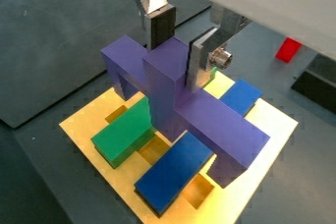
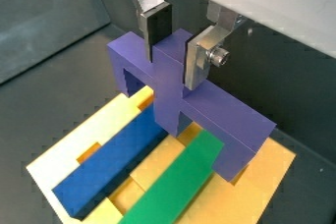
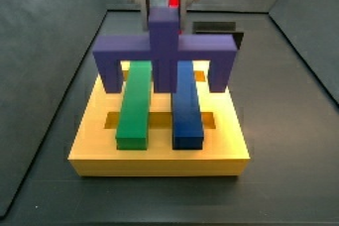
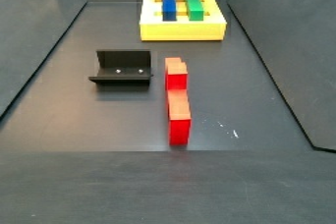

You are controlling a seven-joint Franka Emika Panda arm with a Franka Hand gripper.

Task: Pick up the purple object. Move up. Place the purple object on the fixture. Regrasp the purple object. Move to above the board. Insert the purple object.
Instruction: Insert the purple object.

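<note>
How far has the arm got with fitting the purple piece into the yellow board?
Done: pick-up, fixture stop and regrasp look finished; the black fixture stands empty. In hand: the gripper above the yellow slotted board grips the matte purple comb-shaped block, prongs down over the blue bar and green bar. Left: seating and release.

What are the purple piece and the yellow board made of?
The purple object, held between the gripper fingers over the board, looks like matte plastic: even colour, no shine or grain. The yellow board looks the same, smooth and flat-coloured. It could also be painted wood; the pictures cannot settle that.
</note>
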